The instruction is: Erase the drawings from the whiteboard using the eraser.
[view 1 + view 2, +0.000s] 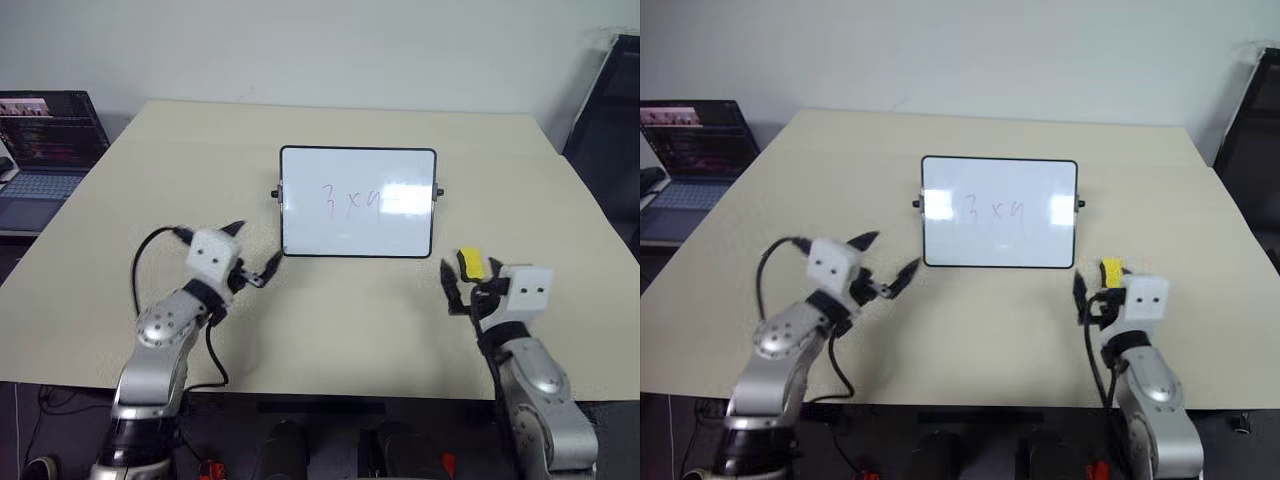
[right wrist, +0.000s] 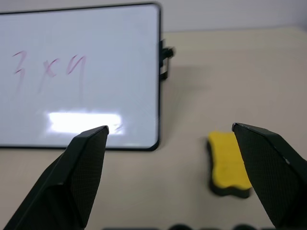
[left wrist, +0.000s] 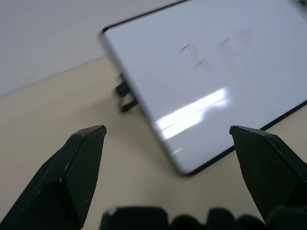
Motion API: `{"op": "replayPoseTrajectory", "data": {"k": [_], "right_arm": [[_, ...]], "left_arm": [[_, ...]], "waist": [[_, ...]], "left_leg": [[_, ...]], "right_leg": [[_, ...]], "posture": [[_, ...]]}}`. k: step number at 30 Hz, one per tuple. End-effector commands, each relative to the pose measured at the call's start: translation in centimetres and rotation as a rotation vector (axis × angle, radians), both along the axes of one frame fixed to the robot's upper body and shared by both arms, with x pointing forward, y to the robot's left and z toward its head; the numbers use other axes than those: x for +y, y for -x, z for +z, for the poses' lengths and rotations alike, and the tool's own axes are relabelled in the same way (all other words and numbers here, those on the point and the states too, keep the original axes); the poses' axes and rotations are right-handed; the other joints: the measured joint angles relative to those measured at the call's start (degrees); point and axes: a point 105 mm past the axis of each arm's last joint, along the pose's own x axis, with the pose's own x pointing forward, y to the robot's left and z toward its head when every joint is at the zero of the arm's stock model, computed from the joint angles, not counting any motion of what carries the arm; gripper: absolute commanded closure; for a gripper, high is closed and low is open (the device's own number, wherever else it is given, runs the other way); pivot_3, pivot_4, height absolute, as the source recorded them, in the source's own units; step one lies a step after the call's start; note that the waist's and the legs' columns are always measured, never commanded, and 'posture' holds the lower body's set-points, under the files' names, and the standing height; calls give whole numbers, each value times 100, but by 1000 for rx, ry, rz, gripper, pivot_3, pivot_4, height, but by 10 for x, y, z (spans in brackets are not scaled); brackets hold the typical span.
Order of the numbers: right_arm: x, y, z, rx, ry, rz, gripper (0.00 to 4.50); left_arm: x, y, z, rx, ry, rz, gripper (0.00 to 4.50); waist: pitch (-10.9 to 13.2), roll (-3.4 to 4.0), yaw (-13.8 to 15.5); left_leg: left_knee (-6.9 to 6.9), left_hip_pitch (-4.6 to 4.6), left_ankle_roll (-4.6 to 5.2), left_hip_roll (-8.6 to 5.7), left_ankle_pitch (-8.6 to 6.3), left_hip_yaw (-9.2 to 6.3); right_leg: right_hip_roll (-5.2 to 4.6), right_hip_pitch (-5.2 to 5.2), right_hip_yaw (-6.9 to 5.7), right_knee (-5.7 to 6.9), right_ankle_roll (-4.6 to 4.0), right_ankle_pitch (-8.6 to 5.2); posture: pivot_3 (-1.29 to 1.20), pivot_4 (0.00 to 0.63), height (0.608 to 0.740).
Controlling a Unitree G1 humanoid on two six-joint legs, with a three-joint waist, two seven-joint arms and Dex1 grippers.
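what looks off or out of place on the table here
Nothing stands out. The whiteboard stands upright and square on the table, its drawings unsmudged. The eraser rests yellow side up on the table to the board's right, apart from it. No spills or damage show.

Bright, even room light here, with a white glare patch on the whiteboard at about 3 o'clock of its face. Close up, the left pincer fingertips blur softly, and faint shadows lie on the counter.
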Motion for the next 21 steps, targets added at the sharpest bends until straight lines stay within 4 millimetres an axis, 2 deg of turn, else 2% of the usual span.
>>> {"op": "replayPoseTrajectory", "data": {"k": [1, 5, 10, 15, 21], "right_arm": [[-5, 0, 29, -74, 38, 1, 36], [-15, -13, 36, -50, 34, -27, 36], [-13, -31, 24, 80, 15, 4, 36], [-10, -46, 4, 221, 5, 21, 36], [-21, -67, -9, 272, -3, -44, 36]], "left_arm": [[-29, 1, 18, -11, -9, -230, 0], [-51, -4, 33, -16, -43, -395, 0], [-71, 4, 38, 12, -107, -585, 0], [-78, 9, 35, 44, -175, -719, 0], [-76, -10, 38, 11, -194, -698, 0]], "waist": [[0, 1, -20], [2, 3, -71], [2, 3, -95], [3, 5, -91], [3, 5, -91]], "left_leg": [[-2, 0, 0, 0, 0, 2], [-6, 1, 0, 5, 0, 3], [-7, 0, 1, 1, -1, 13], [-8, -3, 2, 0, -1, 12], [-8, -4, 3, 0, -1, 17]], "right_leg": [[1, -1, 2, 0, 0, 0], [9, -5, 3, 3, -2, -1], [11, -6, 9, 3, -2, 0], [21, -10, 10, 3, -2, -1], [30, -13, 12, 3, -2, 0]], "posture": [[0, 150, 740], [0, 150, 740], [0, 150, 740], [0, 150, 740], [0, 150, 740]]}}
